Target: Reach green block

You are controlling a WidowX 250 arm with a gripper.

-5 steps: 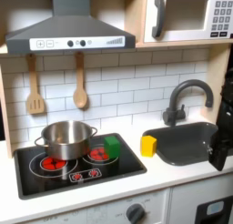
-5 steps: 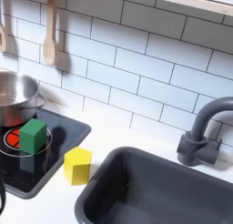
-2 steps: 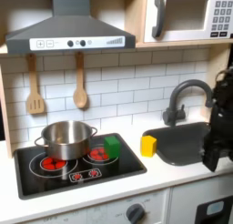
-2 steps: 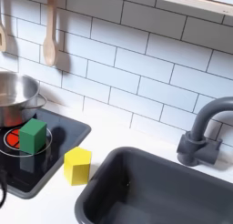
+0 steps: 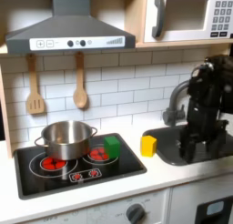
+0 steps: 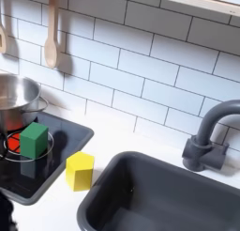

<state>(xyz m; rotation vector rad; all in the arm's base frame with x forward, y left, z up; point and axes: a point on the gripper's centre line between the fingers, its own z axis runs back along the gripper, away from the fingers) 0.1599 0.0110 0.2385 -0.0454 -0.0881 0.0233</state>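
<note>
Standing on the stove top (image 5: 55,178) near its right edge, on the right burner, the green block (image 5: 111,147) looks like a small, light and rigid cube; it is probably smooth, so it may slip if it is pinched on a corner. I would take it on two opposite flat sides, from above. In the second exterior view the green block (image 6: 34,139) is upright and apart from everything. The steel pot (image 5: 65,137) stands just beside it toward the first exterior view's left, so the fingers have little room there. The yellow block (image 5: 148,145) sits on the worktop between stove and sink (image 5: 177,147), near the direct way. The gripper (image 5: 188,147) hangs over the sink, well apart from the block; its jaws are open.
</note>
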